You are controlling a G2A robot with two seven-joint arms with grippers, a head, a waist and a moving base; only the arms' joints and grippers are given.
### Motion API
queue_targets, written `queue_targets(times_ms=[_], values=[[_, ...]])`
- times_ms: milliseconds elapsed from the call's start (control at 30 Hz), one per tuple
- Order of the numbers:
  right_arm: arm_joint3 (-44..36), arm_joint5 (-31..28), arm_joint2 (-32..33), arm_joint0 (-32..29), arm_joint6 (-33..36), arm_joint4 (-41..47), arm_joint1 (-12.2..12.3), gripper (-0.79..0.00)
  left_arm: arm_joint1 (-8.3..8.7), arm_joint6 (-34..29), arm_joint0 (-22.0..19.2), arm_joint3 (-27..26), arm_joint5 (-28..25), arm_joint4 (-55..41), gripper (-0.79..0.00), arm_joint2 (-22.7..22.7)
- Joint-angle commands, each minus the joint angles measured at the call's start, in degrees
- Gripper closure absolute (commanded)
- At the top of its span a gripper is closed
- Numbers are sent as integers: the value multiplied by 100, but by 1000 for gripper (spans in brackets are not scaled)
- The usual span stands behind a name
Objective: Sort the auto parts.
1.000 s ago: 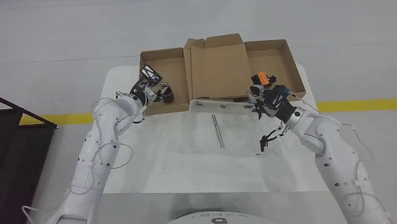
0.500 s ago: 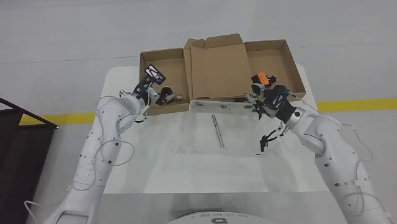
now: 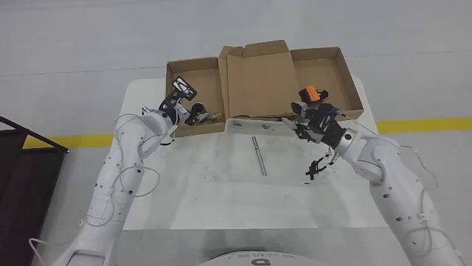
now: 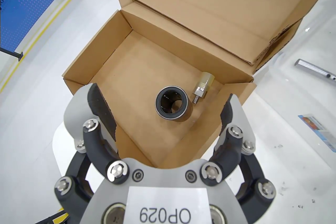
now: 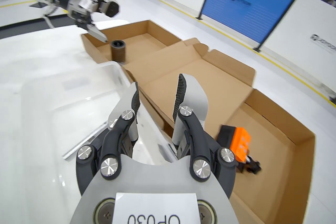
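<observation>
An open cardboard box [image 3: 184,68] lies at the table's far side. In its left compartment a black bushing [image 4: 172,104] stands upright beside a small silver threaded fitting [image 4: 202,87]. My left gripper [image 4: 162,99] hovers open just above them, holding nothing; it also shows in the top view [image 3: 193,113]. An orange-and-black part [image 5: 240,143] lies in the right compartment [image 3: 346,82]. Near that compartment's front edge, my right gripper [image 5: 157,94] is open and empty. The bushing [image 5: 118,50] stands far off beyond it.
A thin metal rod [image 3: 258,155] lies mid-table inside a clear plastic tray [image 5: 68,83]. The box's flat lid [image 3: 254,78] spreads between the two compartments. A small blue card [image 4: 319,128] lies on the tray near the box.
The left gripper let go of the black bushing in the left compartment and drew back a little. The right gripper shifted slightly toward the table's middle.
</observation>
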Motion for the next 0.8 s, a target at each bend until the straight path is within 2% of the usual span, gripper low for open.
queue_targets(times_ms=[0, 67, 333, 400, 433, 467, 567, 600, 667, 767], values=[[-48, -296, -157, 115, 295, 324, -6, -785, 0, 0, 0, 0, 0, 0, -785, 0], [-67, -393, -224, 209, 588, 513, -4, -785, 0, 0, 0, 0, 0, 0, -785, 0], [-114, -411, -258, 191, 593, 524, -6, -785, 0, 0, 0, 0, 0, 0, -785, 0], [-336, -856, -408, 136, 731, 621, 10, -785, 0, 0, 0, 0, 0, 0, -785, 0], [-360, -969, -402, 132, 819, 686, 23, -526, 0, 0, 0, 0, 0, 0, -785, 0], [-416, -1017, -428, 113, 927, 745, 30, -382, 0, 0, 0, 0, 0, 0, -785, 0], [-501, -916, -547, 153, 1444, 882, 42, -197, 0, 0, 0, 0, 0, 0, -785, 0], [-493, -809, -587, 177, 1656, 932, 43, -166, 0, 0, 0, 0, 0, 0, -785, 0], [-532, -435, -641, 241, 1993, 957, 37, -157, 0, 0, 0, 0, 0, 0, -785, 0], [-460, -211, -767, 321, 2250, 996, 26, -157, 0, 0, 0, 0, 0, 0, -785, 0]])
